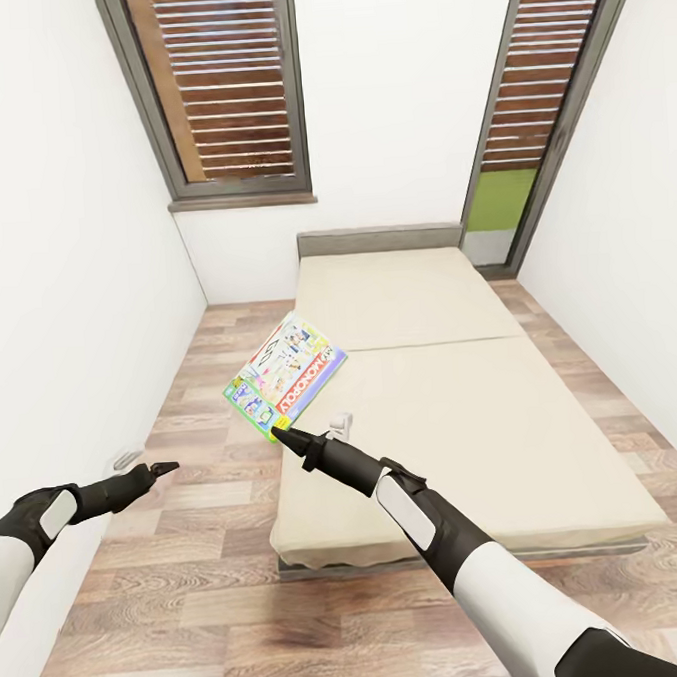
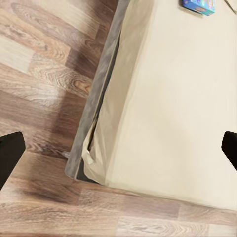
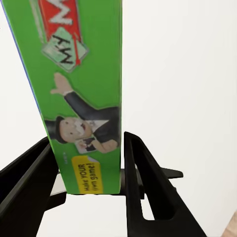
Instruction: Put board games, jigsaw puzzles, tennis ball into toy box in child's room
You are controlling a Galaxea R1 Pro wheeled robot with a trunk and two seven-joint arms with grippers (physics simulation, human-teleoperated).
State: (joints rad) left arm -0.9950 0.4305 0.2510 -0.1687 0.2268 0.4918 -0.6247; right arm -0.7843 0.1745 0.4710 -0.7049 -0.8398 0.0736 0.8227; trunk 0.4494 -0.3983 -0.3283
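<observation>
Green-edged board game (image 1: 286,373) hangs tilted over the middle of the bed's (image 1: 464,421) left edge, clamped in the right end effector (image 1: 281,437) on an outstretched arm. Left end effector (image 1: 158,471), fingers apart, reaches forward above the floor (image 1: 193,588).

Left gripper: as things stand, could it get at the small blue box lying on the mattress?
Probably yes. The left gripper is open and empty above the floor beside the bed, and bare mattress lies between it and the blue box; reach distance is unclear.
</observation>
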